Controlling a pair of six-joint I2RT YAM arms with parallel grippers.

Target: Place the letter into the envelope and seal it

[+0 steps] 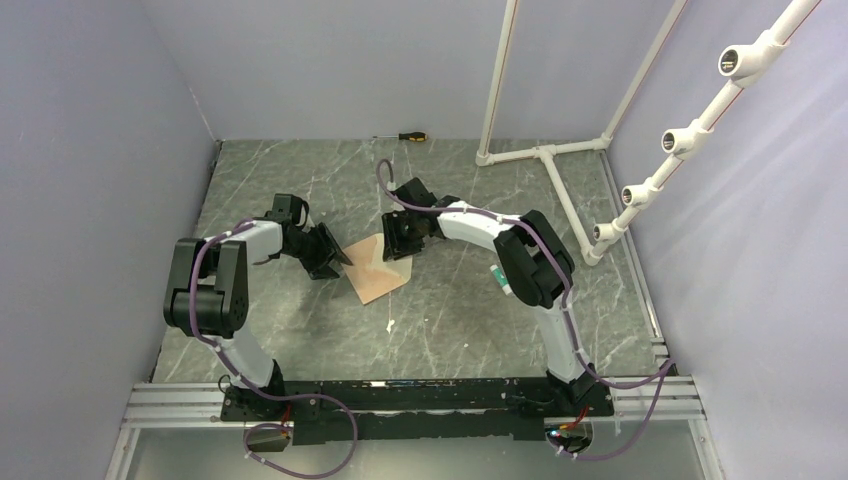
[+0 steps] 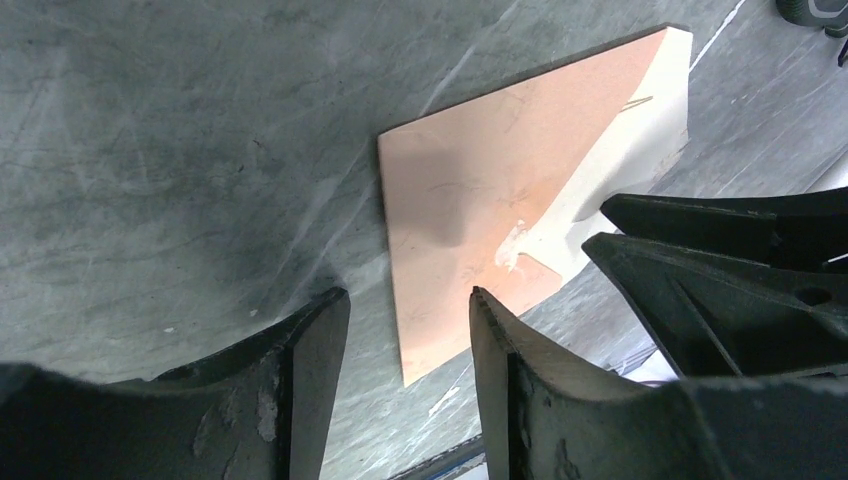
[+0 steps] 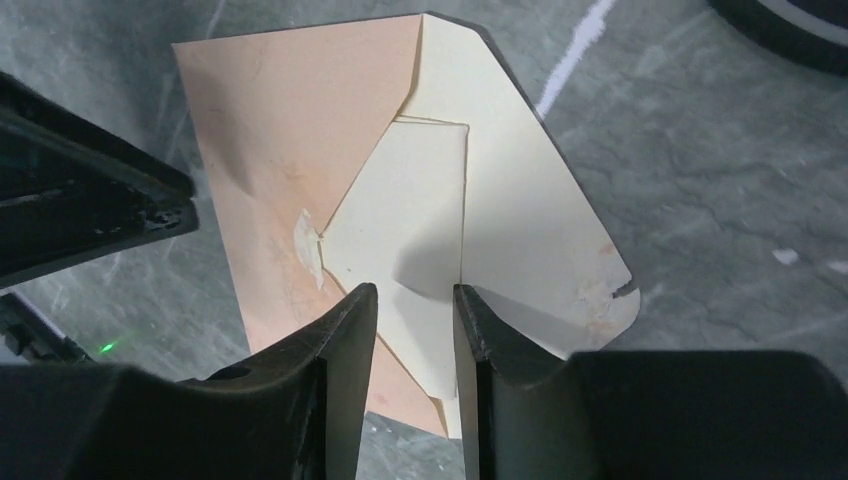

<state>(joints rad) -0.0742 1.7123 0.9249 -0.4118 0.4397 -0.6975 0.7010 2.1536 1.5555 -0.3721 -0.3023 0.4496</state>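
The envelope [image 1: 378, 270] lies flat on the marble table between both arms, its salmon-brown face up [image 3: 290, 150]. Its pointed flap [image 3: 540, 220] is folded open, showing the cream inside. The letter shows as a separate cream sheet; it sticks out of the envelope's mouth. My right gripper [image 3: 413, 288] is open, its fingertips just above the cream area at the envelope's mouth, with nothing clamped. It reaches in from the right side. My left gripper [image 2: 408, 295] is open and empty, hovering at the envelope's left edge [image 1: 338, 262].
A screwdriver [image 1: 411, 136] lies by the back wall. A white pipe frame [image 1: 545, 152] stands at the back right. A small white scrap [image 1: 390, 326] lies on the table in front of the envelope. Walls close in on three sides.
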